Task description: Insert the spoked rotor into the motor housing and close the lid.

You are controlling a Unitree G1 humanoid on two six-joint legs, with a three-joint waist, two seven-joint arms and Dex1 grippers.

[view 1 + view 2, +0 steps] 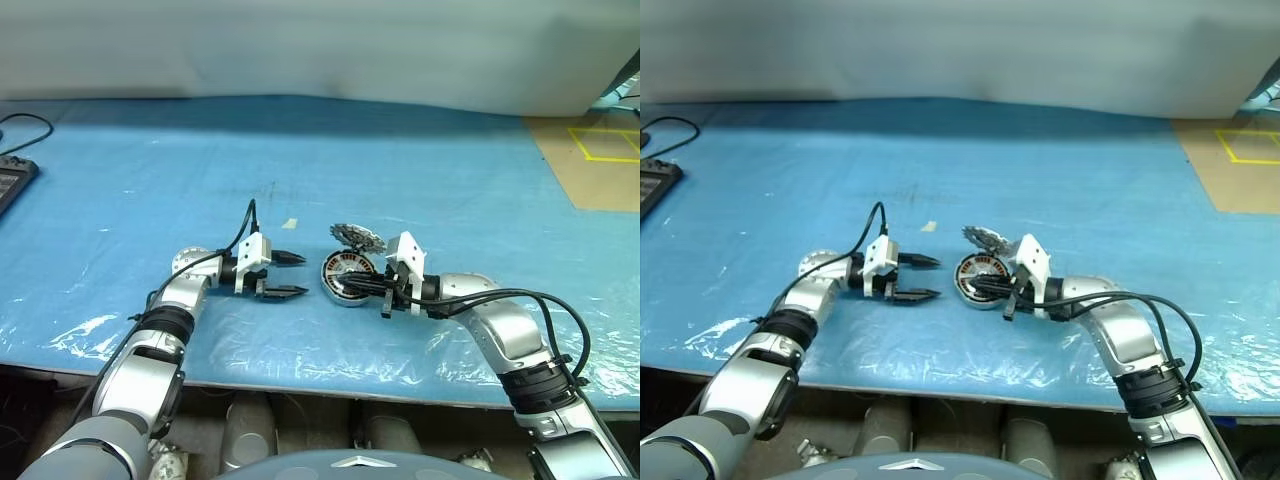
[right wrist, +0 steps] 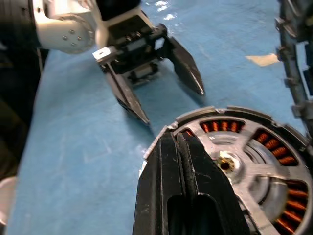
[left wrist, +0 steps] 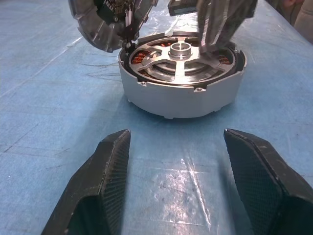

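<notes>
Two claws flank the motor housing (image 3: 182,81), which sits on the blue counter (image 1: 150,180). The spoked rotor (image 3: 183,55) already lies seated flat inside the housing, spokes and hub visible above the copper winding ring. The lid (image 1: 357,238) stands tilted open at the housing's far rim, apparently hinged there. The right claw (image 2: 183,147), fingers pressed together and pinching nothing, rests over the housing's near rim, pointing across it. The left claw (image 1: 290,274), fingers spread and empty, sits near the housing's other side, aimed at it. Judgement: lid closure remains; the right claw is nearer the lid.
</notes>
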